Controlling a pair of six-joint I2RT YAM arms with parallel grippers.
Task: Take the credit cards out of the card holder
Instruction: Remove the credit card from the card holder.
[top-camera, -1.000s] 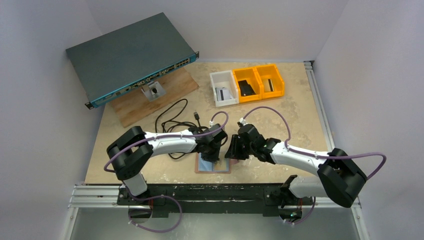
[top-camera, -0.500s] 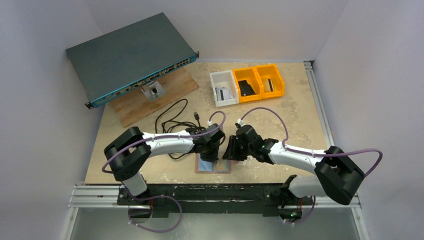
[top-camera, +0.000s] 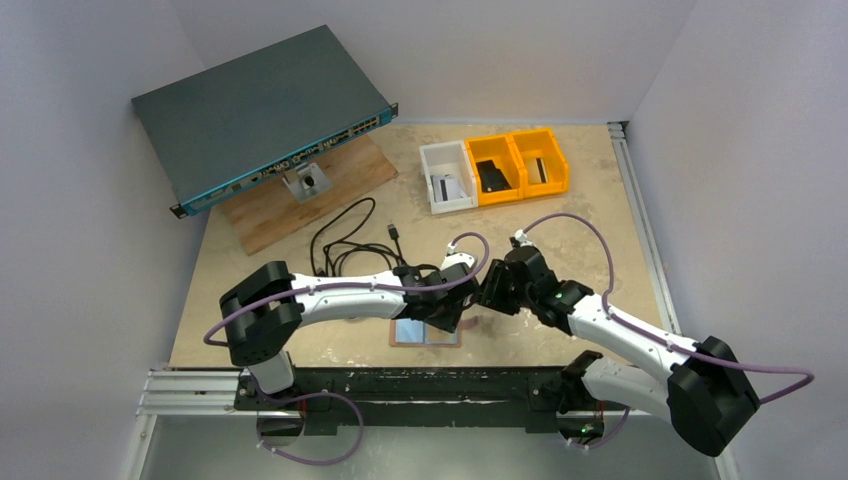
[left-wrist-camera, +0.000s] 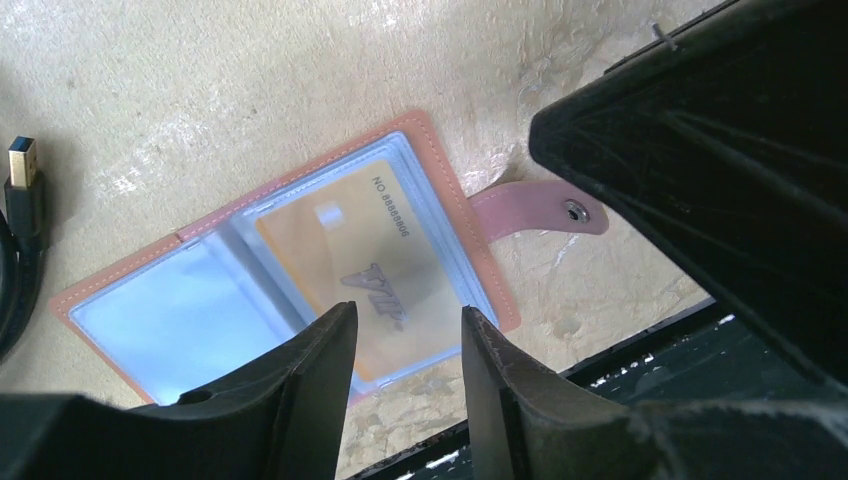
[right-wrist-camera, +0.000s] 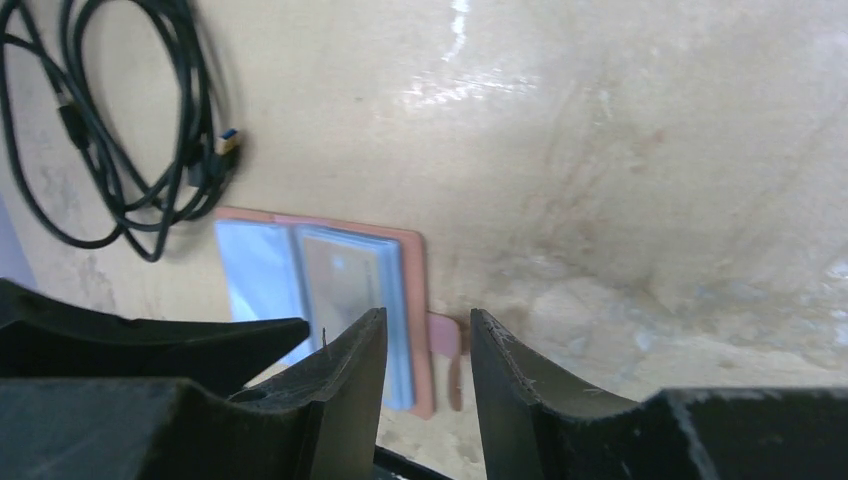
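Observation:
The card holder (top-camera: 425, 332) lies open and flat near the table's front edge, pink-brown rim up. In the left wrist view (left-wrist-camera: 110, 290) a pale card (left-wrist-camera: 370, 260) sits inside its right clear pocket, and the snap tab (left-wrist-camera: 540, 212) sticks out to the right. The left pocket looks blank. My left gripper (top-camera: 452, 308) hovers over the holder's right edge, open and empty (left-wrist-camera: 405, 312). My right gripper (top-camera: 490, 292) is just right of it, open and empty, above the tab (right-wrist-camera: 427, 315). The holder (right-wrist-camera: 415, 290) also shows in the right wrist view. A dark grey card is in the left orange bin.
A coiled black USB cable (top-camera: 350, 240) lies behind the holder. A white bin (top-camera: 447, 177) and two orange bins (top-camera: 518, 165) stand at the back. A network switch (top-camera: 260, 115) rests on a wooden board (top-camera: 300, 200) at the back left. The front rail (top-camera: 400, 385) is close.
Both grippers have shifted right. The left one moved from over the holder's middle to its right edge. The right one drew back right, off the holder. The holder has not moved.

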